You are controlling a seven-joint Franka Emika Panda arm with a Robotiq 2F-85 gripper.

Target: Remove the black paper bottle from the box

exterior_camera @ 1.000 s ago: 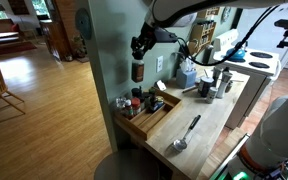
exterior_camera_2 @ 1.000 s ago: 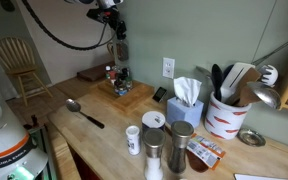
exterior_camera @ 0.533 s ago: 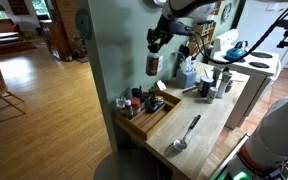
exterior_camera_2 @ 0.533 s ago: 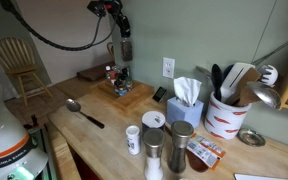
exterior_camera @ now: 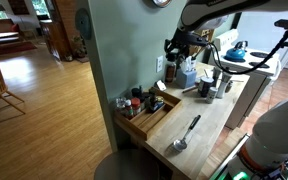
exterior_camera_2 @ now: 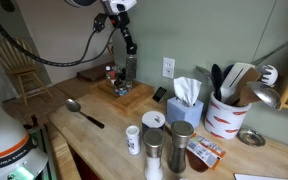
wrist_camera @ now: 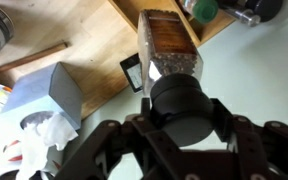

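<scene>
Pincer [wrist_camera: 180,118] is clamped around the black cap of the black pepper bottle [wrist_camera: 170,52], one finger on each side. You can see it best in the wrist view, where the cap fills the gap between the fingers [wrist_camera: 227,128]. The bottle hangs upright under the pincer [exterior_camera_2: 129,52] in mid-air, totally clear of the box [exterior_camera_2: 127,95], not touching it or anything else, with the green wall right behind it. From the wrist view the bottle's bottom end sits over the edge of the box [wrist_camera: 210,26] and the bare wood beside it, so I can't tell if it's directly above the tray or just off to the side. In an exterior view the bottle [exterior_camera: 171,71] lines up with the wall outlet, off toward the tissue box end and higher than the box [exterior_camera: 149,120]. The box lies flat on the worktop [exterior_camera_2: 104,135] against the wall, with a cluster of small jars [exterior_camera: 134,101] crowded at one end and the rest of it bare. A metal spoon [exterior_camera: 187,132] lies on the worktop just beside the box, roughly parallel to it. Further along there's a blue-grey tissue box [exterior_camera_2: 184,106] and a white crock [exterior_camera_2: 222,120] stuffed with utensils.
</scene>
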